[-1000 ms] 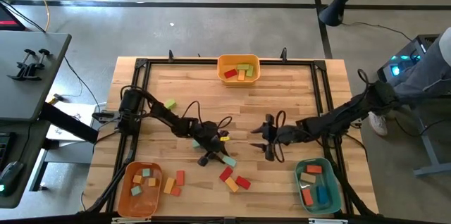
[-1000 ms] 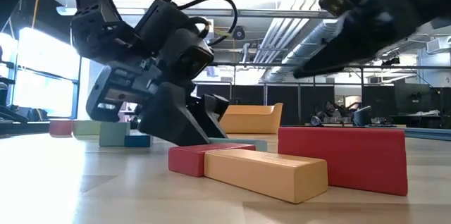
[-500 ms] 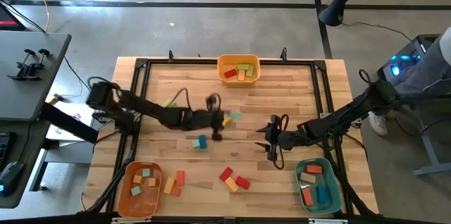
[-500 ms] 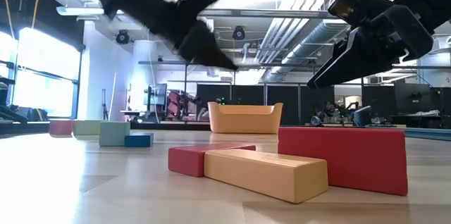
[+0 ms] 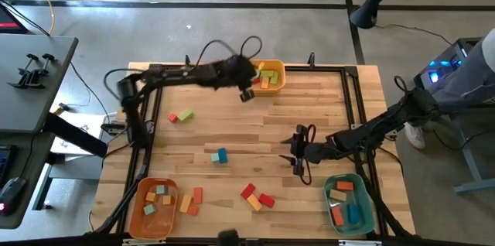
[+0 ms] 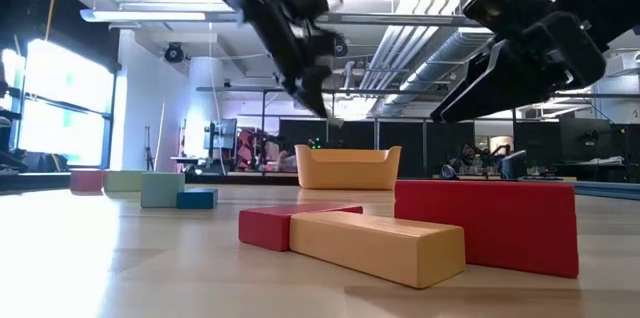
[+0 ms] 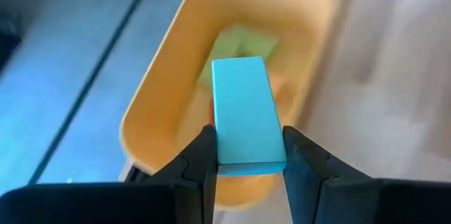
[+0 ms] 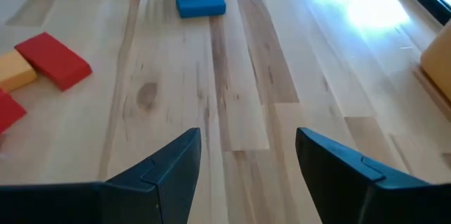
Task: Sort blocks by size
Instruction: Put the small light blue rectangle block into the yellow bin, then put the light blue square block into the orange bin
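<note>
- While the left gripper (image 5: 247, 91) hangs at the near-left edge of the yellow bin (image 5: 261, 66) by the table's far rail, its fingers (image 7: 201, 164) are clamped on a teal block (image 7: 243, 120), held lengthwise between them above the bin's interior.
- Yellow bin already holds red, orange and green blocks (image 5: 263, 78).
- Right gripper (image 5: 298, 155) sits low over the bare wood right of centre, jaws spread wide, nothing between them.
- Loose on the table: a red and green pair (image 5: 180, 116) at left; a small teal and blue pair (image 5: 220, 155) near centre; a red-and-orange cluster (image 5: 256, 197) toward the front edge.
- Three more pieces (image 5: 191, 200), one orange and two red, lie just beside the orange bin (image 5: 151, 207), which holds several small cubes.
- Teal bin (image 5: 346, 202) at front right holds longer bars, red, orange and blue.
</note>
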Controlling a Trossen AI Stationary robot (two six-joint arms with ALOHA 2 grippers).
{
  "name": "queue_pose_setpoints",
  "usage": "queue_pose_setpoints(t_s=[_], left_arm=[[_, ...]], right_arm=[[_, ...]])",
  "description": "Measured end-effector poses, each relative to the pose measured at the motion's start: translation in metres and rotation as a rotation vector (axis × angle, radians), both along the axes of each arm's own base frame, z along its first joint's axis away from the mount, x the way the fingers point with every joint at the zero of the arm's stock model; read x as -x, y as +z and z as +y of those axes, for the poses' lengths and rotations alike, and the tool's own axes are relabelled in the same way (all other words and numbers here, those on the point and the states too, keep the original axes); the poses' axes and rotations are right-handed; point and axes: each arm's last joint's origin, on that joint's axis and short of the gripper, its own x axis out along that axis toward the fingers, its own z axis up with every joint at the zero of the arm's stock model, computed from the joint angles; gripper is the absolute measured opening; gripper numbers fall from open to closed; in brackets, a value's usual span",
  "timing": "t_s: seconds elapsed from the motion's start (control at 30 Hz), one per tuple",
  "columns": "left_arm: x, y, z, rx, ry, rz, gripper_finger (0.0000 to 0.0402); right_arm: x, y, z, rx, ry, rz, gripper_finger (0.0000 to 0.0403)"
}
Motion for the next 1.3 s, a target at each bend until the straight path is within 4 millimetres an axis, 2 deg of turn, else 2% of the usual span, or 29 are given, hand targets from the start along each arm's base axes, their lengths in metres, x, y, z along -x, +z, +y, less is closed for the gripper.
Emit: queue_pose_setpoints(t_s=[0.2, 0.33, 0.47, 0.8, 0.9, 1.0, 1.1, 1.17, 1.3], left_arm=[[-0.016, -0.022, 0.052, 0.071, 0.086, 0.128, 0.0111], [-0.020, -0.037, 0.074, 0.089, 0.118, 0.169, 0.0128], [-0.018, -0.044, 0.085, 0.084, 0.119, 0.187, 0.0139], [-0.010, -0.044, 0.098, 0.171, 0.105, 0.126, 0.0175], [-0.007, -0.036, 0.099, 0.212, 0.098, 0.084, 0.0174], [-0.007, -0.016, 0.091, 0.245, 0.034, 0.003, 0.0166], [-0.010, -0.002, 0.067, 0.288, -0.056, -0.062, 0.0156], [-0.011, 0.003, 0.042, 0.288, -0.121, -0.089, 0.0148], [-0.007, 0.008, -0.023, 0.261, -0.228, -0.184, 0.0132]], right_arm=[[-0.001, 0.000, -0.003, -0.024, -0.029, -0.007, 0.0227], [-0.001, 0.000, -0.003, -0.046, -0.043, -0.009, 0.0227], [-0.001, 0.000, -0.003, -0.059, -0.052, -0.012, 0.0227], [-0.001, 0.000, -0.003, -0.053, -0.048, -0.009, 0.0227], [-0.001, 0.000, -0.003, -0.042, -0.043, -0.005, 0.0227], [-0.001, 0.000, -0.003, -0.034, -0.040, -0.003, 0.0227], [-0.001, 0.000, -0.003, -0.021, -0.046, -0.007, 0.0227], [-0.001, 0.000, -0.004, -0.010, -0.063, -0.014, 0.0227], [-0.001, 0.000, -0.004, -0.009, -0.079, -0.021, 0.0227]])
